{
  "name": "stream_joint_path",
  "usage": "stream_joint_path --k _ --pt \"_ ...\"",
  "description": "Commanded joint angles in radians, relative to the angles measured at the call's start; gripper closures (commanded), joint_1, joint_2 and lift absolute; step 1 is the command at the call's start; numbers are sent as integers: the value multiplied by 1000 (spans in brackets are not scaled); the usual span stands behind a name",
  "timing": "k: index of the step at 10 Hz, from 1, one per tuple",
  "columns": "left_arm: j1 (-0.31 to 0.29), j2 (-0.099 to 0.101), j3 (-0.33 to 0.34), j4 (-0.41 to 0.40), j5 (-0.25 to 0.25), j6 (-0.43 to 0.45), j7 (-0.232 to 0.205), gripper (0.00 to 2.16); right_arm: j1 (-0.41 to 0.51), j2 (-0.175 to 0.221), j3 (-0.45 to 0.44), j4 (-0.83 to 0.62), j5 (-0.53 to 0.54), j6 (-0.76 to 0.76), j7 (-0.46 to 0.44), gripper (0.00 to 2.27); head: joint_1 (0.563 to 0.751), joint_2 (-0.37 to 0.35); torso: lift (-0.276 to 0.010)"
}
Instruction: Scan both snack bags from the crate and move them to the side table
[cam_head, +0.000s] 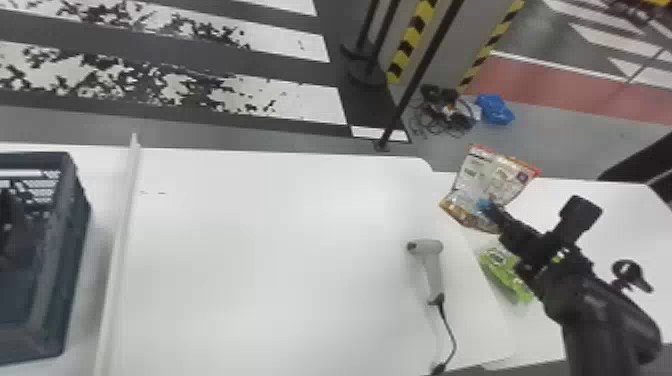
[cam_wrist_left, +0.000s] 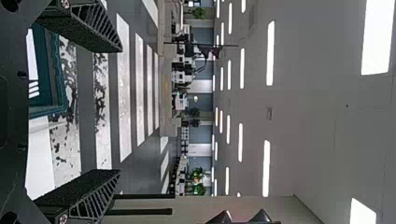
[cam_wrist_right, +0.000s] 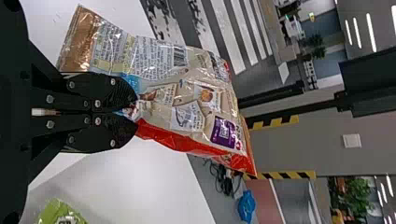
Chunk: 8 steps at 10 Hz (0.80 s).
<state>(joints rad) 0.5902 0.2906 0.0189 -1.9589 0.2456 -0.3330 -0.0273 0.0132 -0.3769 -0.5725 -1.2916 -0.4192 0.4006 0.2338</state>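
Beyond and right of the scanner (cam_head: 434, 265), the right gripper (cam_wrist_right: 137, 112) pinches the red bag (cam_wrist_right: 187, 93), likely light, slippery, crushable, best held by a seam; the green bag (cam_head: 505, 275) lies nearer. The left gripper (cam_wrist_left: 117, 111) gapes.

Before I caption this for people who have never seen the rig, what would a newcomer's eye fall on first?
Probably the shiny red-edged snack bag, pinched in the right gripper toward the head view's right side. Next, the bright green bag lying on the white side table, partly behind the right arm. Then the pale scanner, alone on the main table beside it.
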Motion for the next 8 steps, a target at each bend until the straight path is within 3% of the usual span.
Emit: stream_joint_path --k 1,3,6,8 --pt "-3 5 -2 2 3 1 0 66 -26 -17 16 69 10 -76 -79 2246 695 -350 -29" --pt "-6 10 -7 0 4 4 -2 66 -75 -57 62 164 8 -144 -264 2246 695 -350 -29" --pt "-18 25 -20 9 18 1 -3 66 -193 -140 79 408 -10 -156 -297 2246 695 -350 -29" --pt "-18 28 -20 12 21 -5 -5 66 -219 -165 118 471 3 -168 -295 2243 695 -350 -29"
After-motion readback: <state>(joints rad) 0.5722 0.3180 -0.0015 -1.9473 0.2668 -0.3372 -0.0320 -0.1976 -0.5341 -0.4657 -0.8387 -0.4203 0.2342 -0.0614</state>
